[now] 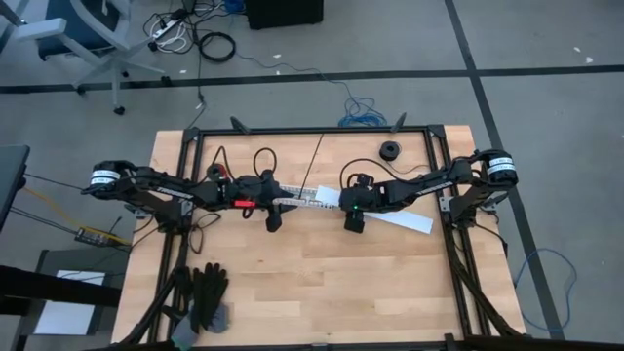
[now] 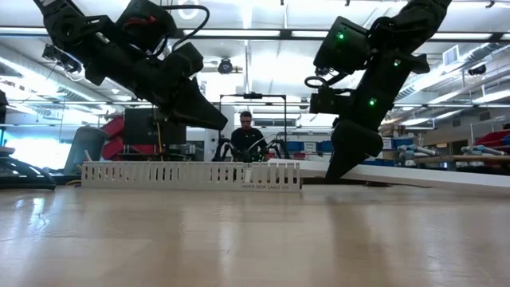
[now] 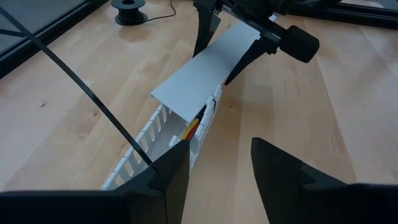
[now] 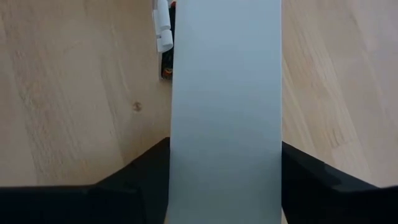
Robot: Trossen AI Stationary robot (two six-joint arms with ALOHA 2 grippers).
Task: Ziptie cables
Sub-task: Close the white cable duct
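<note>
While the arms meet over the table's middle, each view shows part of the work.

High view: left gripper [image 1: 274,207] at one end of the white slotted channel [image 1: 297,199]; right gripper [image 1: 355,207] at the other end, over the flat white cover [image 1: 405,220], which trails toward the right arm's side. A black spool [image 1: 391,149] lies well apart.

Low view: channel resting on the table [image 2: 255,239]; cover tilted up off it on the right arm's side; a person sits in the room behind.

Left wrist view: left fingers [image 3: 171,171] apart, one touching a thin black ziptie [image 3: 93,99] that rises from the channel's near end; grip cannot be told. The cables [image 3: 193,127], red and yellow, lie inside the channel under the raised cover.

Right wrist view: right jaws clamped on the cover's two edges.

Progress: judged about midway. Cables are laid in, no tie is seen closed around them, and cinching remains.
</note>
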